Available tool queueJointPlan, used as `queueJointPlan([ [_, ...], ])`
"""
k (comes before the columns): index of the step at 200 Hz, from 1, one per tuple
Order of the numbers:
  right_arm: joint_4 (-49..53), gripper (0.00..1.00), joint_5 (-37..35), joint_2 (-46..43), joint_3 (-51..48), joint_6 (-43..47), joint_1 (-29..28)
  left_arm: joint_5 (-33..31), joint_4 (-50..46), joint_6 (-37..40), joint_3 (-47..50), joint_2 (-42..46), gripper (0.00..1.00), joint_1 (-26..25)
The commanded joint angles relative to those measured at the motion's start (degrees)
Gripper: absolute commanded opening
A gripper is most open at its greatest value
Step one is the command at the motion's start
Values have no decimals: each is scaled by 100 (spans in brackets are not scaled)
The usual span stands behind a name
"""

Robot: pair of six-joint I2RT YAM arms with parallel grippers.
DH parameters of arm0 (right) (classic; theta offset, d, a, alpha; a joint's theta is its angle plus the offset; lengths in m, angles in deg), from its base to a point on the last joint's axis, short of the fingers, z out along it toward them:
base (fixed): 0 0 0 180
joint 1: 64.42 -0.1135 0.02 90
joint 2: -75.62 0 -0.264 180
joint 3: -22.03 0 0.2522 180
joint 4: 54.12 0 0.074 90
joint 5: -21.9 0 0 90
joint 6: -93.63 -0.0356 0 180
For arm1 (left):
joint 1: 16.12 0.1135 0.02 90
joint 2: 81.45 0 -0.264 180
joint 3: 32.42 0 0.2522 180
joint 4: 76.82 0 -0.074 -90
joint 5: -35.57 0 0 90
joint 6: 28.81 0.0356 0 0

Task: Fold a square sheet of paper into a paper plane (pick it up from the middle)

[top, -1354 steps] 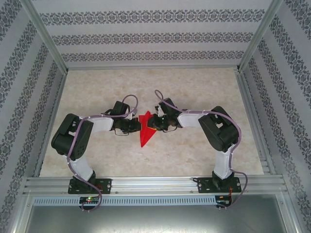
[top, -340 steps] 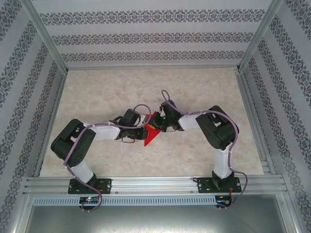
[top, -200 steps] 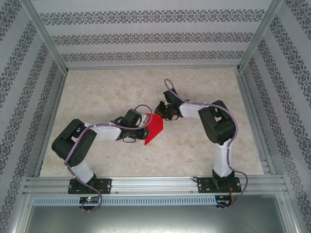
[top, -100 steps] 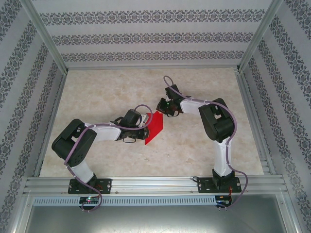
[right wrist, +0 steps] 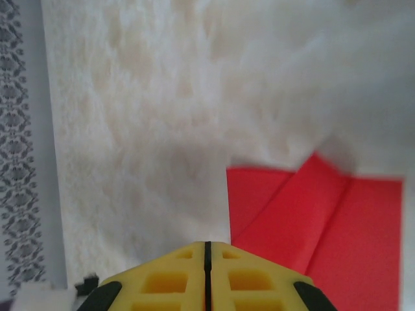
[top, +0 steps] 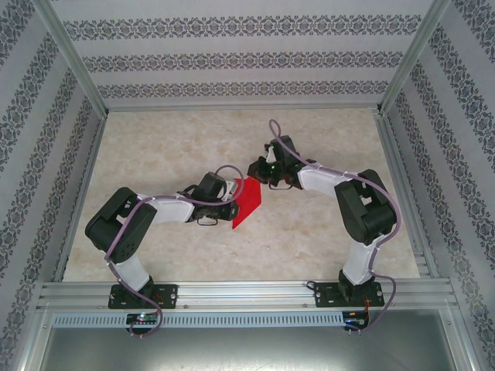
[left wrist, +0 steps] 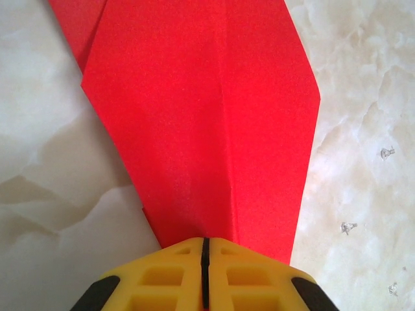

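Top external view: the paper plane lies near the middle of the marbled table, a bright red folded piece with its point turned toward the near edge and its broad end toward the far wall. The left gripper reaches in from the left and meets the plane's left edge. The right gripper sits just beyond the plane's far corner, its arm bent in from the right. Whether it touches the paper cannot be told from above.

Left wrist view: the left gripper has its yellow fingers pressed together on the paper plane, which lies flat under their tips and spreads wide over the table. A long centre crease runs straight away from the seam of the jaws, and a second layer shows along the left side.

Right wrist view: the right gripper has its fingers closed flat against each other with nothing seen between them. The paper plane lies past the fingertips to the right, with one flap raised along a slanting crease.
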Motion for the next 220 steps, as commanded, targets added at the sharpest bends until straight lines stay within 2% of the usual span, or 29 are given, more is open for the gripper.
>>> queueJointPlan([
  [1,-225,9,330,103,-300,-441,-184,-395,-1087,11,308,-558,11,-37],
  [30,-530,9,482,400,-356,-594,-265,-459,-1153,52,296,-461,11,-45],
  [139,656,9,-373,951,-176,409,-275,13,-1217,-80,281,194,14,-45],
  [169,630,9,-375,1003,-280,460,-283,89,-1246,-261,303,621,17,-37],
  [220,532,9,-282,1094,-291,469,-356,473,-723,-839,446,1002,22,-41],
])
